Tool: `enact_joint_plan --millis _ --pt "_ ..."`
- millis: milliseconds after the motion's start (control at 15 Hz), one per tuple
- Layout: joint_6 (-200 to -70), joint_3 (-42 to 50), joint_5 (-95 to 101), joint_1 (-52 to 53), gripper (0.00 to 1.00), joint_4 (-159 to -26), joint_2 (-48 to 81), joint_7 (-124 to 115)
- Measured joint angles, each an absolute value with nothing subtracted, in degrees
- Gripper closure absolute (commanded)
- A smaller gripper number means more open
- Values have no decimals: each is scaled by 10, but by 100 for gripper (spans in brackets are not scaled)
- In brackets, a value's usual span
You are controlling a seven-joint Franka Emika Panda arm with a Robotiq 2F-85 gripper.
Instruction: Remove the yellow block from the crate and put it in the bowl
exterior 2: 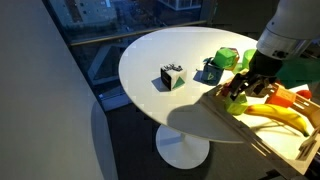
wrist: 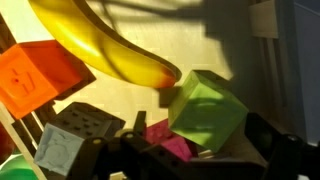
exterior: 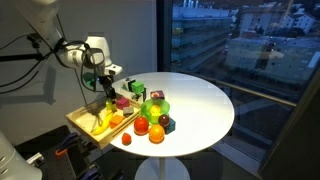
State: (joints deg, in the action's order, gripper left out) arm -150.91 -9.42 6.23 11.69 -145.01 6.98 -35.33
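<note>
The arm [exterior: 68, 52] comes in from the upper left in an exterior view, its wrist bent so the gripper [exterior: 108, 96] points straight down. In the wrist view, dark fingers [wrist: 270, 150] line the bottom edge; the jaw gap is unclear.

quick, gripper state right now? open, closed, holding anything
gripper: looks open, jaws spread low in the crate by the yellow-green block, gripping nothing
</note>
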Motion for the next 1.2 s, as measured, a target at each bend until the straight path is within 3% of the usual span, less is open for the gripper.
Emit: enact_joint_plan --millis 800,867,1000,1200 --pt "-1509 -73 76 150 1 -1422 111 -369" --pt "-1509 -71 76 152 26 -1421 113 -369" --pt "-1509 -66 78 155 32 -1418 118 -369" --pt "-1509 -61 85 158 57 -1416 119 -369"
